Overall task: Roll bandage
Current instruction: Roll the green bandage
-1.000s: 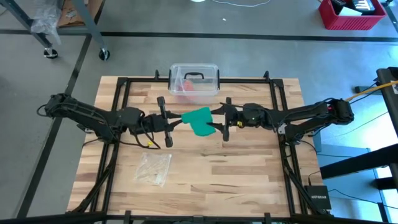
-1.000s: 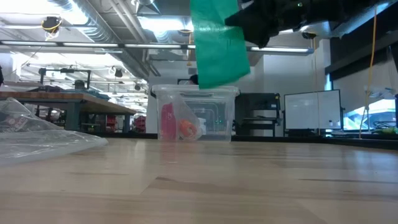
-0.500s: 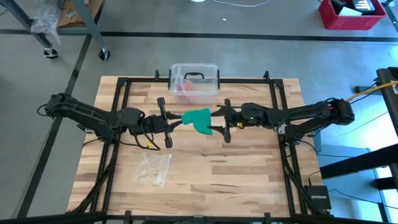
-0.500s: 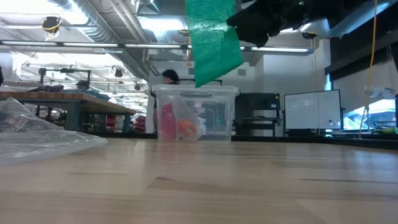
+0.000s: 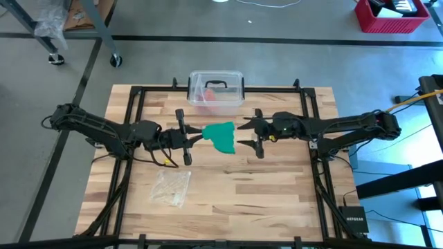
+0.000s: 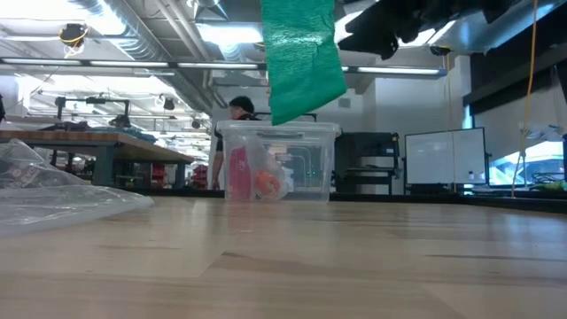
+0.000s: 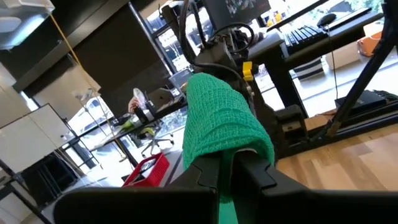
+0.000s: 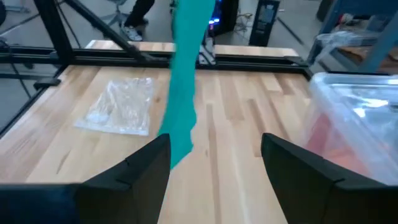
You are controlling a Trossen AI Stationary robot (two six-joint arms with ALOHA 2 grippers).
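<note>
Bandage hangs in the air above mid-table, in front of the clear plastic box, which sits at the table's far edge. We find the left gripper clamped on the bandage's upper end, the green cloth bunched over its closed fingers. We note the right gripper just beside the strip, its fingers spread and holding nothing. We record a clear plastic wrapper lying on the wood nearer the left arm.
</note>
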